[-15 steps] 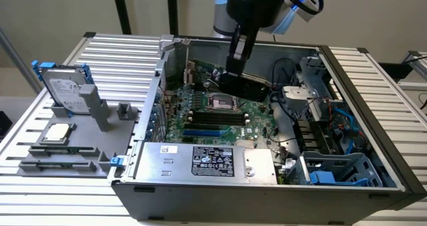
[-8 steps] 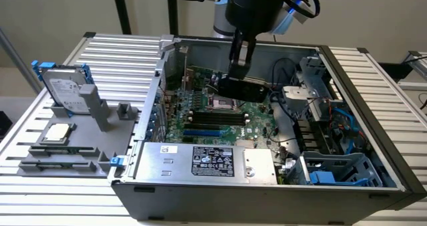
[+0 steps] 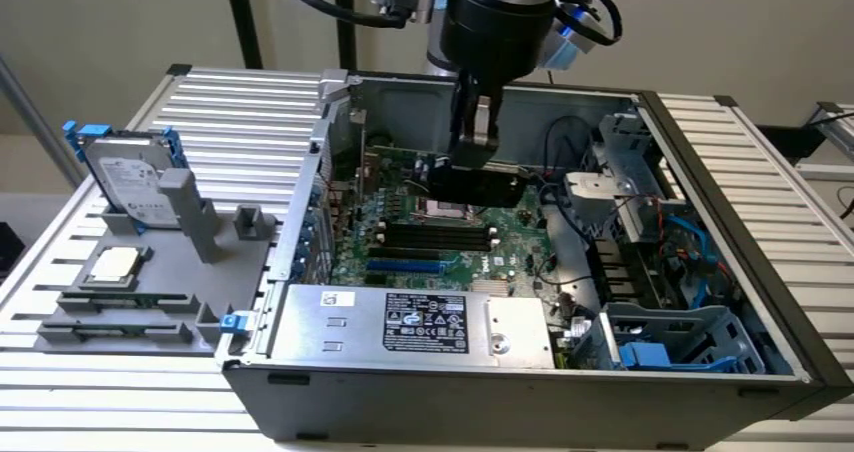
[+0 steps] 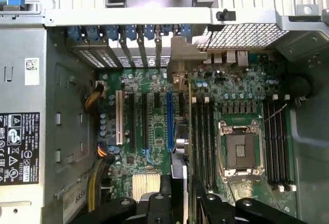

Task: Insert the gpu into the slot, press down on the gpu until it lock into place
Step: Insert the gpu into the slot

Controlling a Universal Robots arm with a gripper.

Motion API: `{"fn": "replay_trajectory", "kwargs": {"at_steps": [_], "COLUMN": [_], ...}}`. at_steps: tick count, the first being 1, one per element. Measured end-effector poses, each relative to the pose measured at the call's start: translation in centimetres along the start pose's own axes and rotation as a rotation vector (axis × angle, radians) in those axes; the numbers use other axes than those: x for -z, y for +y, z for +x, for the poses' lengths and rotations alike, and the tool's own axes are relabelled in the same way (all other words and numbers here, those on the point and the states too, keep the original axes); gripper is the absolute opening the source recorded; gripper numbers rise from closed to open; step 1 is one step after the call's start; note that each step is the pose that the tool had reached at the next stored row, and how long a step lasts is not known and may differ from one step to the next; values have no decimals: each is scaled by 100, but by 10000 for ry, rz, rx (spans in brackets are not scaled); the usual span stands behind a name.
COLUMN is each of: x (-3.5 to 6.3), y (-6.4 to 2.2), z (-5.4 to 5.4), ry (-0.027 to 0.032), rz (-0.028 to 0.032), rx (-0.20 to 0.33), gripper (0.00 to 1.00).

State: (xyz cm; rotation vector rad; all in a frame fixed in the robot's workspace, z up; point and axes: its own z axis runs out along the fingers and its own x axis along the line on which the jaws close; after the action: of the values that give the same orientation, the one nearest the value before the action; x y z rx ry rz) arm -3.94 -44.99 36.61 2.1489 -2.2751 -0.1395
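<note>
Partly masked by the gripper (image 3: pixel 470 168) clamped on its top edge, the gpu (image 3: pixel 491 186), a matte black slab, hangs over the green motherboard (image 3: pixel 514 240); the narrow blue plastic slot (image 3: pixel 404 267) lies bare at seven o'clock from it. Print on the label (image 3: pixel 427 322) of the silver power supply (image 3: pixel 320 322) is illegible.

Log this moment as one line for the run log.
pincer: shut on gpu | gpu: held above motherboard, not seated | slot: empty

gpu (image 3: pixel 501 187) partly hidden by pincer (image 3: pixel 467 170); PSU label (image 3: pixel 427 322) txt too small.
</note>
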Motion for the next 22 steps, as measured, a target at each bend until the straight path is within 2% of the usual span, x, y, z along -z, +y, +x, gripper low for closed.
{"fn": "replay_trajectory", "kwargs": {"at_steps": [2, 3, 5, 6, 9, 12, 22], "x": [-30, -43, -63, -76, -119, -171, -348], "y": [88, 126, 175, 199, 282, 315, 305], "z": [7, 10, 14, 17, 34, 66, 161], "ry": [-19, -27, -38, -44, -49, -57, -85], "rz": [51, 109, 269, 324, 422, 467, 471], "rx": [3, 8, 19, 24, 35, 39, 55], "gripper": [26, 26, 26, 26, 26, 26, 26]}}
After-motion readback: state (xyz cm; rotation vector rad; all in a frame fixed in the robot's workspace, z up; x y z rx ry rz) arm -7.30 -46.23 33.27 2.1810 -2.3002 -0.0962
